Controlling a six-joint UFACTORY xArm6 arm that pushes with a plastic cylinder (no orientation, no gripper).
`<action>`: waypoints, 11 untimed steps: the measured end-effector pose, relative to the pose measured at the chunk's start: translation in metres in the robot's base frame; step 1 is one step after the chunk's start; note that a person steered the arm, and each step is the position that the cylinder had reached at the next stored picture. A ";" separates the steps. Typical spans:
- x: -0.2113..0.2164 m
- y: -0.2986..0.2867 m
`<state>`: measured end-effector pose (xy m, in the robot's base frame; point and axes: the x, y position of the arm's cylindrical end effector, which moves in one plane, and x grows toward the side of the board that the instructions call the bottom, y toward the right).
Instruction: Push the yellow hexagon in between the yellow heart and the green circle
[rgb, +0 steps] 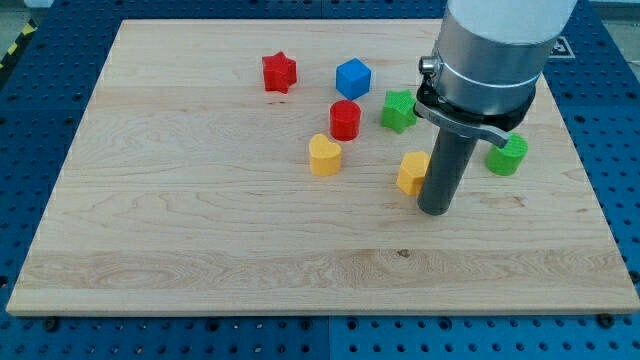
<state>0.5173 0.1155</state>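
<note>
The yellow hexagon (411, 172) lies right of centre on the wooden board (200, 230). My tip (436, 208) rests on the board just to the hexagon's right and a little below it, touching or almost touching its right side. The yellow heart (323, 155) lies to the hexagon's left, a clear gap apart. The green circle (507, 156) lies to the right, partly behind my rod's mount.
A red cylinder (345, 119) sits above the yellow heart. A green star (398, 110) sits above the hexagon. A blue cube (353, 77) and a red star (279, 72) lie nearer the view's top. The board's right edge runs close past the green circle.
</note>
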 end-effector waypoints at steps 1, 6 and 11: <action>0.000 -0.011; -0.008 -0.028; -0.037 -0.033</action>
